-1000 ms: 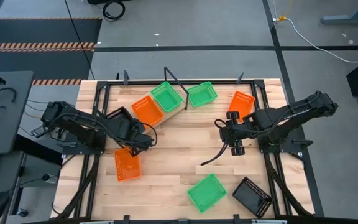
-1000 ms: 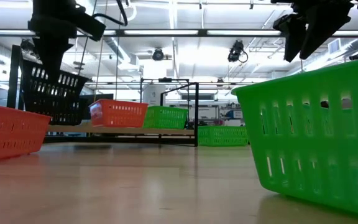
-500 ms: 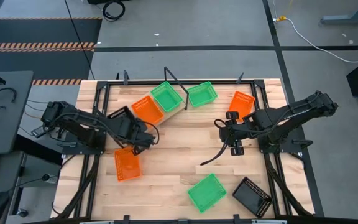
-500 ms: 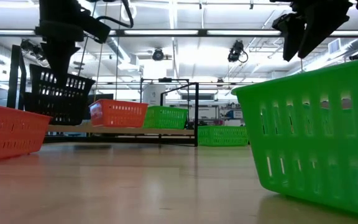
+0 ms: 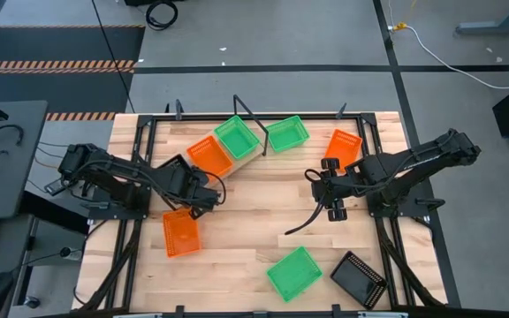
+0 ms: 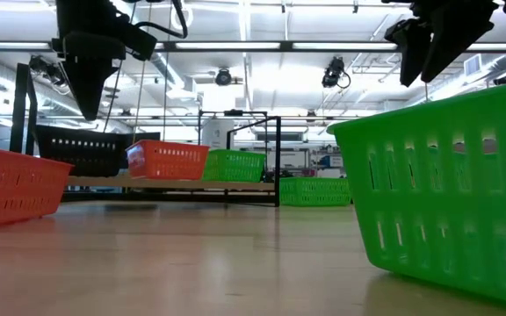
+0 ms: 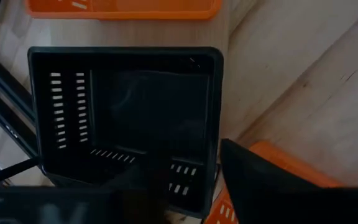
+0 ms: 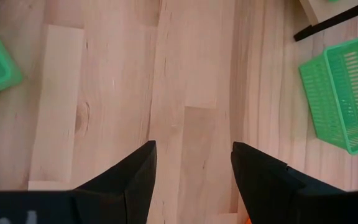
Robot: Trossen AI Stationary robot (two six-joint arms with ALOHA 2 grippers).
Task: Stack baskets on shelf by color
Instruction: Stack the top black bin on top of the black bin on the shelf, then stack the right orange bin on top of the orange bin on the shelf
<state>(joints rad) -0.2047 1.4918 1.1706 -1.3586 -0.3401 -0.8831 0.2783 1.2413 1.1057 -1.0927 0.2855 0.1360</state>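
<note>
A black basket (image 5: 171, 168) (image 7: 129, 106) stands level on its bottom at the left end of the shelf (image 6: 174, 183). Beside it on the shelf are an orange basket (image 5: 208, 155) and a green basket (image 5: 237, 137). My left gripper (image 5: 198, 191) (image 6: 90, 105) (image 7: 185, 168) hangs open just above the black basket's near wall, clear of it. My right gripper (image 5: 336, 200) (image 8: 192, 155) is open above bare wood at the table's right middle.
Loose on the table: an orange basket (image 5: 181, 233) near the left gripper, a green basket (image 5: 294, 272) and a black basket (image 5: 358, 278) at the near edge, a green basket (image 5: 287, 132) and an orange basket (image 5: 344, 146) at the far right.
My left gripper has opened and let go of the black basket. The basket hung tilted below the fingers. It has since dropped onto the shelf's left end and now stands level. The gripper stays above it.
</note>
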